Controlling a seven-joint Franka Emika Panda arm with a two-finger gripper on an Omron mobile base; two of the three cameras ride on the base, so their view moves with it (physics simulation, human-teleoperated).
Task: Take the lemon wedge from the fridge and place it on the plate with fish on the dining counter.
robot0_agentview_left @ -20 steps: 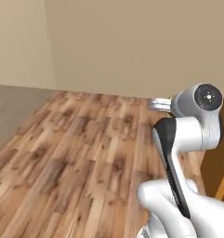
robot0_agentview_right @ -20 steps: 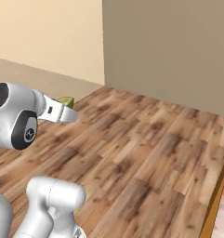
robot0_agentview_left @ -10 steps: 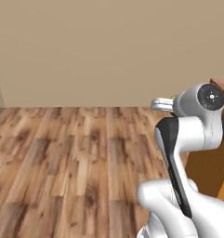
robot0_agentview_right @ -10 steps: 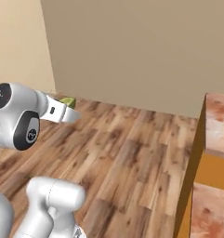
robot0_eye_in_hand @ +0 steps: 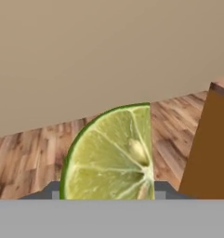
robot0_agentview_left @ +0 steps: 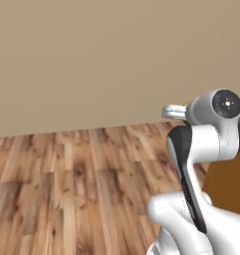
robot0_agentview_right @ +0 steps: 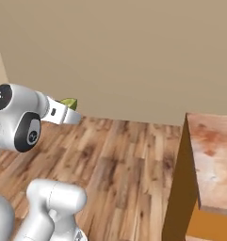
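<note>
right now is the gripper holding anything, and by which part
The lemon wedge, gripped low down near its bottom edge by the gripper; the exact contact is hidden.

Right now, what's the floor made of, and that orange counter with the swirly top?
The floor looks like wooden planks, brown with streaky grain and a faint sheen. The dining counter top seems like polished stone, maybe marble, reddish-brown with cream swirls; its orange front looks plain and painted, though it could be laminate.

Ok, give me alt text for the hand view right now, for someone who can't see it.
A yellow-green lemon wedge sits close up in the gripper, cut face toward the camera. Behind it are wood flooring, a plain beige wall, and an orange counter front at right.
</note>
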